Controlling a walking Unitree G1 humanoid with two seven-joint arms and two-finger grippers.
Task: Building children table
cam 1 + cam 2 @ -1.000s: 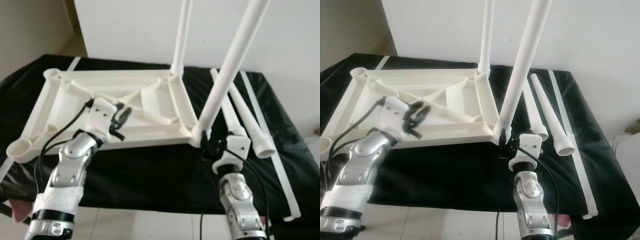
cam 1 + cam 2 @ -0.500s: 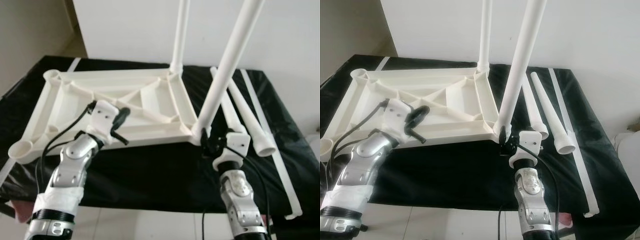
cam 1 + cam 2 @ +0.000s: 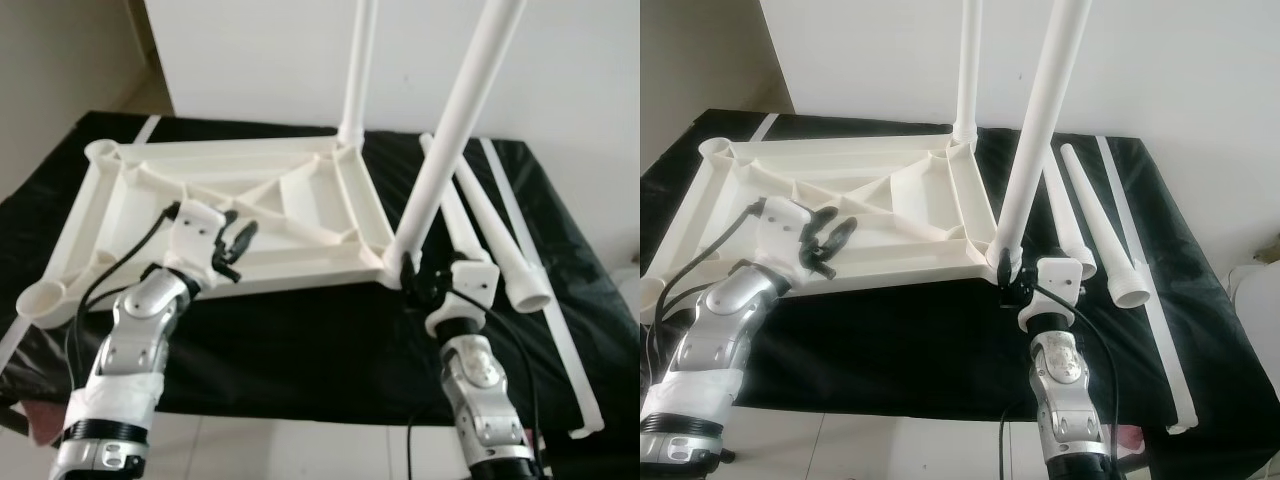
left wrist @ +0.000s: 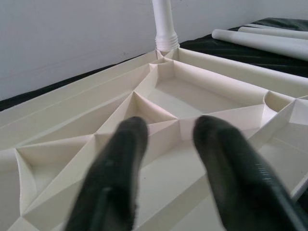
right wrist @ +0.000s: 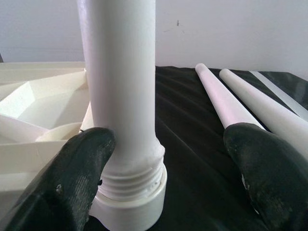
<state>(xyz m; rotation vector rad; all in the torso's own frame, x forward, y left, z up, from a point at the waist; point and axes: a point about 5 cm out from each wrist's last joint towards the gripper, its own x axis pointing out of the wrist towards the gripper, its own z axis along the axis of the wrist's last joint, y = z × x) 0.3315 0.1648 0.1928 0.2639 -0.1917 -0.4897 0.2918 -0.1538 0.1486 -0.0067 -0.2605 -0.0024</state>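
Right hand [image 5: 163, 178] spread beside upright leg [image 5: 122, 91] (threaded base), tabletop [image 3: 230, 200] socket

Black cloth-covered table [image 3: 300, 330] fills frame centre. On it: upturned white tabletop [image 3: 230, 215] at left, two loose legs [image 3: 495, 235] and thin strip [image 3: 540, 290] at right.

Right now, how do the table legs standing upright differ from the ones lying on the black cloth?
The near standing leg and far standing leg are upright in corner sockets of the upturned tabletop. The two loose legs lie flat on the cloth, unattached. All are white tapered tubes.
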